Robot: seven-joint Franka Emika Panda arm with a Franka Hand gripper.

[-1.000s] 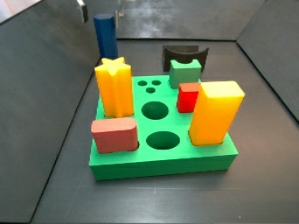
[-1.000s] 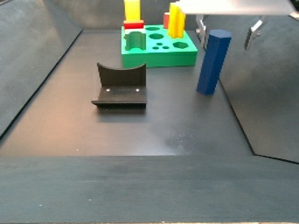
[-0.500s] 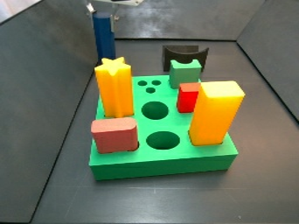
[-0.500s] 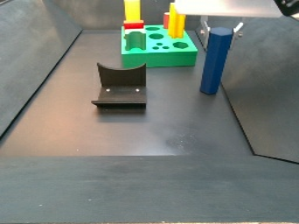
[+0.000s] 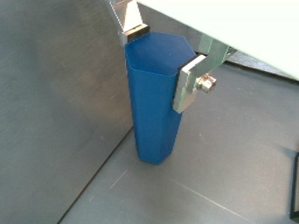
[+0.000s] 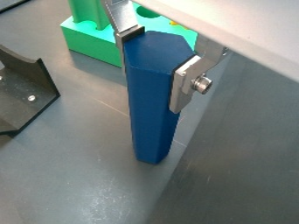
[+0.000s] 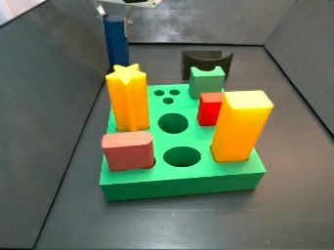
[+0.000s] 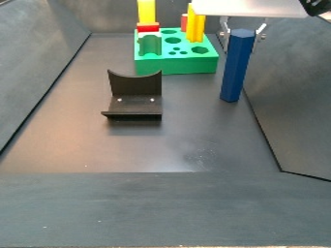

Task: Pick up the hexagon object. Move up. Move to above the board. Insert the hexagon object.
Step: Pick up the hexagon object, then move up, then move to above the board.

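**Hand at the top of the blue column, board holds its pegs**

The board [image 7: 183, 181] is a thick green block on the dark counter [image 8: 181, 145]. In its top it holds several pieces: a yellow-orange star post [image 7: 127, 98] midway along one side, a tall yellow block [image 7: 240, 125], a small red block [image 7: 210, 107] behind it, a green notched peg [image 7: 206, 81] at the back, and a low brown-red block [image 7: 128, 150] at the front corner. Two large round holes [image 7: 174, 123] and a group of small holes [image 7: 170, 96] stay open.

The hexagon object [image 8: 234, 66] stands upright on the counter, apart from the board, near the side wall. In a side view it rises behind the star post [image 7: 116, 43].

The hand [image 6: 159, 54] sits at the top of this column. In both wrist views one silver finger [image 5: 191, 83] lies flat against a facet and the other [image 5: 135, 26] is at the opposite side, so the hand pinches the hexagon object at its upper end. The bottom of the column touches the counter.

The fixture [image 8: 132, 94] stands on the counter, well apart from the column.

No writing can be read on any piece.
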